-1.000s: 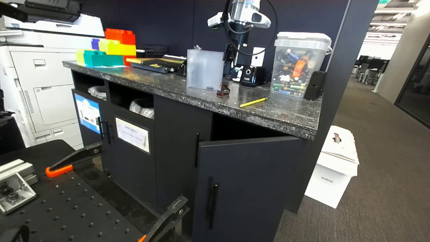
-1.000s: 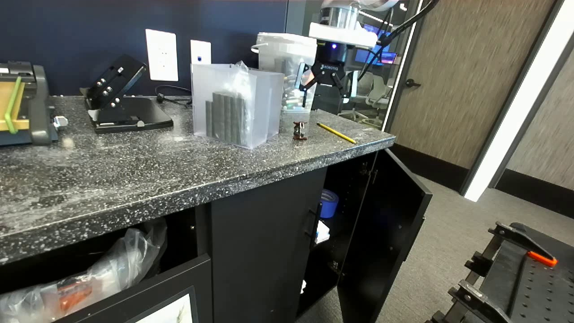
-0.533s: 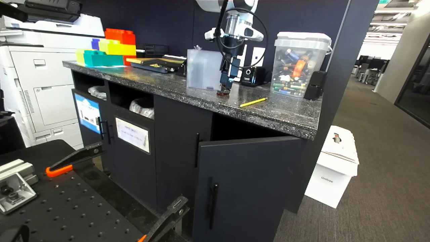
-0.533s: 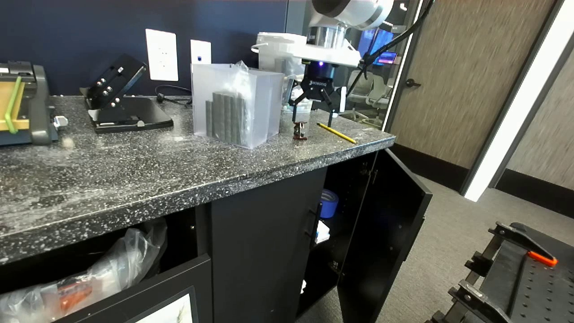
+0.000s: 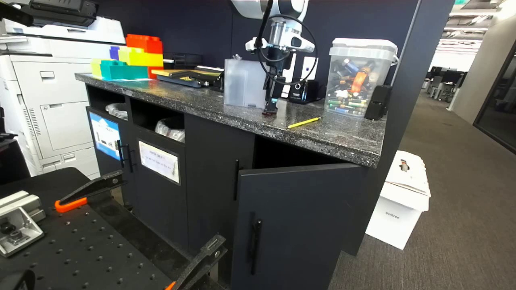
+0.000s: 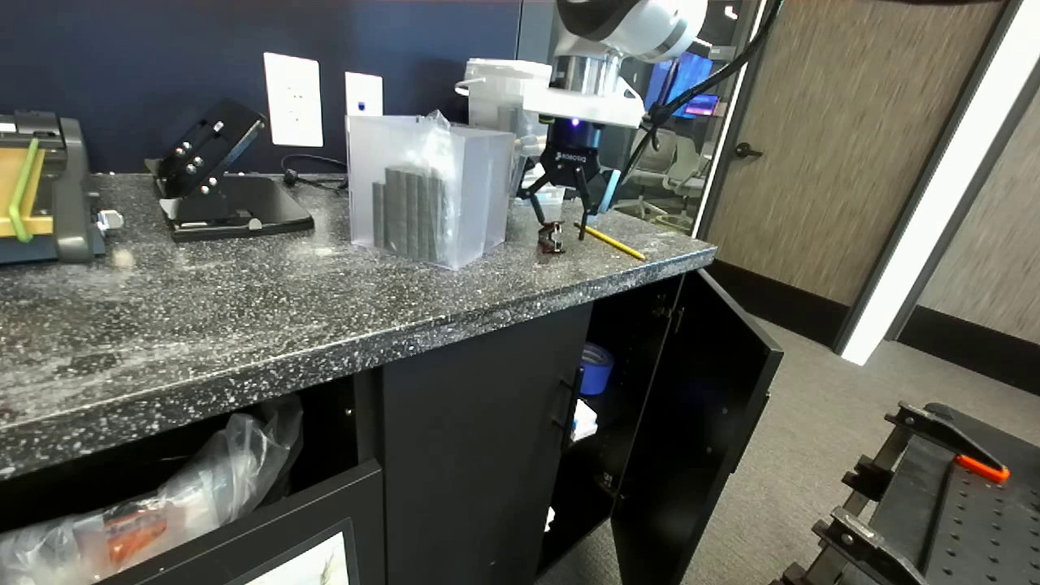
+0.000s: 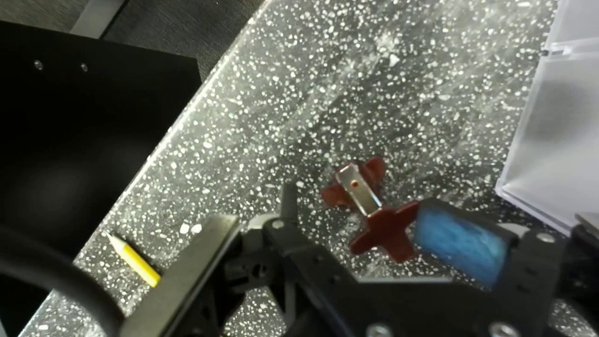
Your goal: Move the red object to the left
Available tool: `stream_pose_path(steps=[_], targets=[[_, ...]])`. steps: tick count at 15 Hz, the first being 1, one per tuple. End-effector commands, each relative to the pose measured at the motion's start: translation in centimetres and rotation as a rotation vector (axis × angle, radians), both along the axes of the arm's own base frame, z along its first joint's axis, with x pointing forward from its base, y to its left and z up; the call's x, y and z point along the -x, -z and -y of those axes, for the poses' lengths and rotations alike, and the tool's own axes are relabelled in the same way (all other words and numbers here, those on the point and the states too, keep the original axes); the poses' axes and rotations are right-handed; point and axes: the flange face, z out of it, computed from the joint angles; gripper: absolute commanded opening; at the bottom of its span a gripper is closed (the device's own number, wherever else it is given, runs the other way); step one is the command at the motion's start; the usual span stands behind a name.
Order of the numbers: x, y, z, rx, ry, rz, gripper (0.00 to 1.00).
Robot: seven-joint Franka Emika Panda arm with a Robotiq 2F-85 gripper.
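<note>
The red object (image 6: pixel 550 238) is a small dark-red, staple-remover-like piece with a metal strip. It sits on the speckled countertop beside the translucent plastic container (image 6: pixel 487 191). In an exterior view the red object (image 5: pixel 267 113) is partly hidden by a finger. My gripper (image 6: pixel 563 230) points down at counter height, open, with one finger on each side of the red object. In the wrist view the red object (image 7: pixel 388 231) lies between the fingers of the gripper (image 7: pixel 353 199). The blue-padded finger appears to touch its edge; the dark finger is apart from it.
A yellow pencil (image 6: pixel 611 241) lies beside the gripper, near the counter's edge (image 5: pixel 322 147). A clear bucket of batteries (image 5: pixel 358 80) and a black speaker (image 5: pixel 377 102) stand behind. A cabinet door (image 5: pixel 298 209) hangs open below. A black stand (image 6: pixel 227 195) is farther along.
My gripper has come down from above the counter until its fingers straddle the red object. The red object has shifted slightly right and turned a little in an exterior view. The fingers have drawn closer together.
</note>
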Motion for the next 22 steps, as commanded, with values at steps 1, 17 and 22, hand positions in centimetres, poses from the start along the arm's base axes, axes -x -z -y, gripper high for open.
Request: stream_pose_path(steps=[1,17,22], targets=[[0.0,1.2,-0.2,0.031,0.017,-0.011,0.36],[3.0,-4.6,-5.3,0.091,-0.198,-0.124,0.08],[5.4,-7.5,-5.7,0.089,-0.299,-0.185,0.08]])
